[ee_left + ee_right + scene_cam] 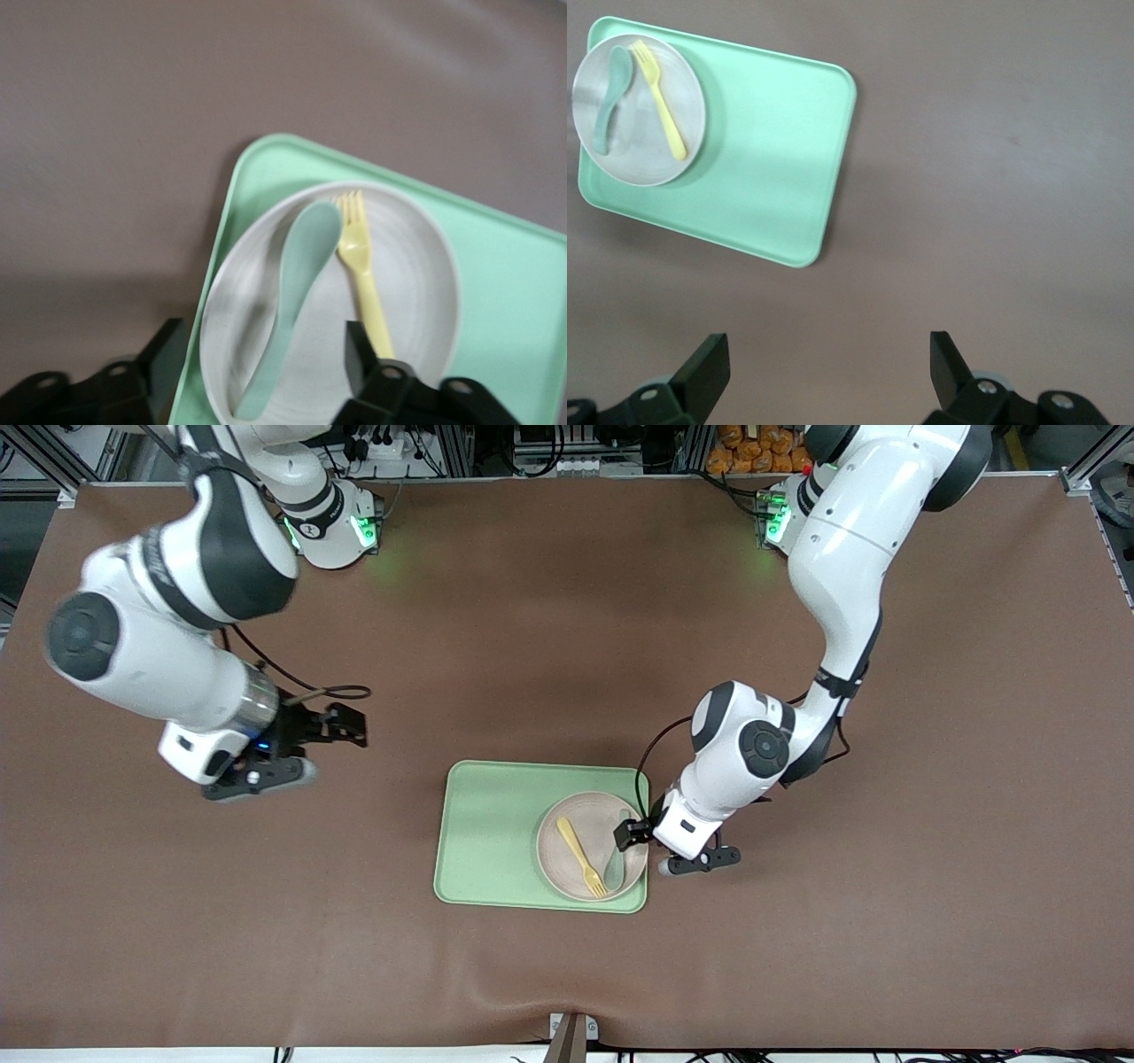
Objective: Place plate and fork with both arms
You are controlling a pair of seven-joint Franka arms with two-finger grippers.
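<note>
The off-white plate [567, 868] sits on the light-green tray [492, 833], at the tray's end toward the left arm. The yellow fork [580, 856] and a grey-green spoon [616, 857] lie side by side in the plate. My left gripper [633, 835] is open, low over the plate's rim. In the left wrist view its fingers [168, 354] straddle the spoon's handle [297, 292], with the fork [363, 274] beside one finger and the plate [416, 292] under them. My right gripper [350, 726] is open and empty over bare table, away from the tray toward the right arm's end.
The right wrist view shows the tray [771, 150] with the plate [642, 159], fork [660, 102] and spoon [609, 93] at a distance, and bare brown table under the right gripper [828, 363]. The tray's half toward the right arm is bare.
</note>
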